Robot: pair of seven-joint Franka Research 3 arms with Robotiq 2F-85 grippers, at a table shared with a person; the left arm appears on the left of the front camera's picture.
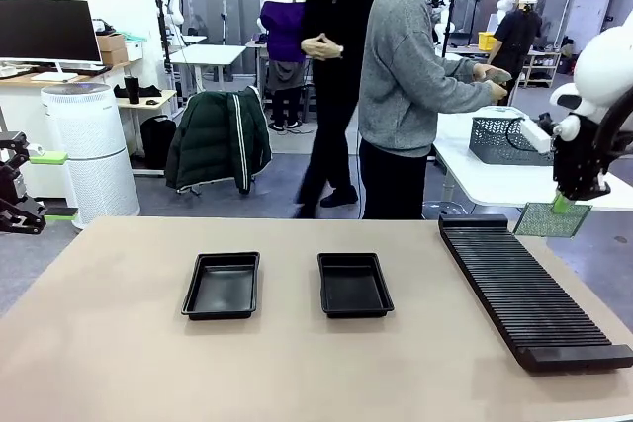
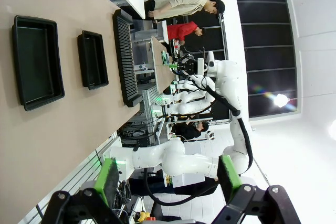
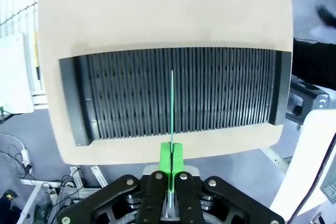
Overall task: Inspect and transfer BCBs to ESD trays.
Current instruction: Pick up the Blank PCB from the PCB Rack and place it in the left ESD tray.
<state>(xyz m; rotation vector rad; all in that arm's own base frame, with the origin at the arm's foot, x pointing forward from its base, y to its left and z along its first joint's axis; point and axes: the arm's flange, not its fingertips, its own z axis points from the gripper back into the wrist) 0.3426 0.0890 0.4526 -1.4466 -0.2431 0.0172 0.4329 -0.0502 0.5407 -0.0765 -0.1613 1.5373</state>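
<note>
Right jaws: clamped on the top edge of a BCB (image 1: 551,217). The green pads (image 3: 166,157) are pressed together on it. In the right wrist view the board (image 3: 172,106) shows edge-on as a thin green line. It hangs below the jaws, in the air near the far end of the rack (image 1: 529,289), and seems clear of the slots.

Left jaws: apart, nothing between the pads (image 2: 107,179). They are held off the left edge of the tabletop (image 1: 297,373) and look sideways along it.

Trays: two black ESD trays lie side by side mid-tabletop, the left tray (image 1: 222,285) and the right tray (image 1: 354,284), a gap between them. Neither has a board in it. The rack is well to their right and runs from the near right corner towards the far edge. Its ribs (image 3: 226,93) are unoccupied where visible.

Surroundings: a person in a grey sweater (image 1: 406,76) stands beyond the tabletop, turned away, hands over a grey mesh basket (image 1: 499,140) on a white table behind. A dark jacket (image 1: 218,140) is draped over a chair, with a white perforated cylinder (image 1: 94,145) to its left. The rack lies between the board and the trays.
</note>
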